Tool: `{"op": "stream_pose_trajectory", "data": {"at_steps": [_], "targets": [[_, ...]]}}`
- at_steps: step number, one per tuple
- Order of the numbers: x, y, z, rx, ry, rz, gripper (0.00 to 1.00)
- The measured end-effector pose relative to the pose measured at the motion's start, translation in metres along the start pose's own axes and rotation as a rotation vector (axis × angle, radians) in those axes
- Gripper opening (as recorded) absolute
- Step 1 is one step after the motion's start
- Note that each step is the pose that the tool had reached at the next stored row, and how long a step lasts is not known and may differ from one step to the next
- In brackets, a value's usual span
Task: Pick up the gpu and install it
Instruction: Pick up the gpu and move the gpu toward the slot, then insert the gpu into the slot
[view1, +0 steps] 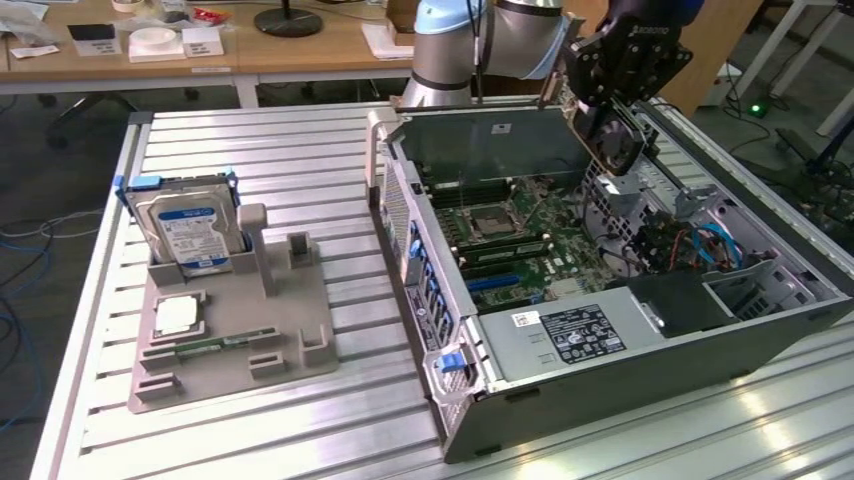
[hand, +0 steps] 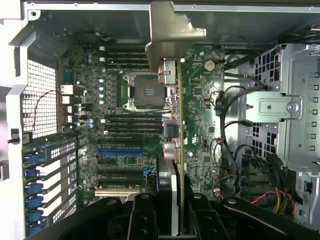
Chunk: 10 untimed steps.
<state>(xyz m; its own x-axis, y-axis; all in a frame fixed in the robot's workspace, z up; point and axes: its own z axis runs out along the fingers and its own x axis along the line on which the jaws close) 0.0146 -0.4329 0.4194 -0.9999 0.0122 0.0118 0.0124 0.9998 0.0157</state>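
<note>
The jaws are gripping the gpu (view1: 618, 138) by its upper edge, holding it upright above the motherboard (view1: 518, 228) of the open computer case (view1: 641, 385) lying on the counter (view1: 267, 150).

You can read the name ROBOTIQ on the gripper here. The stickers on the hard drive (view1: 188, 228) and the power supply (view1: 527, 345) carry print too small to make out.
</note>
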Motion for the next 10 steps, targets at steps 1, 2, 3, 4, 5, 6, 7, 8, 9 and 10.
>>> {"op": "stream_pose_trajectory", "data": {"at_steps": [1,2,3,4,5,6,7,8,9,10], "targets": [[0.0,0.0,0.0,0.0,0.0,0.0,0.28],[0.0,0.0,0.0,0.0,0.0,0.0,0.28],[0.0,0.0,0.0,0.0,0.0,0.0,0.28],[0.0,0.0,0.0,0.0,0.0,0.0,0.28],[0.0,0.0,0.0,0.0,0.0,0.0,0.28],[0.0,0.0,0.0,0.0,0.0,0.0,0.28],[0.0,0.0,0.0,0.0,0.0,0.0,0.28],[0.0,0.0,0.0,-0.0001,0.0,0.0,0.28],[0.0,0.0,0.0,-0.0001,0.0,0.0,0.28],[0.0,0.0,0.0001,-0.0004,-0.0001,-0.001,0.28]]}}
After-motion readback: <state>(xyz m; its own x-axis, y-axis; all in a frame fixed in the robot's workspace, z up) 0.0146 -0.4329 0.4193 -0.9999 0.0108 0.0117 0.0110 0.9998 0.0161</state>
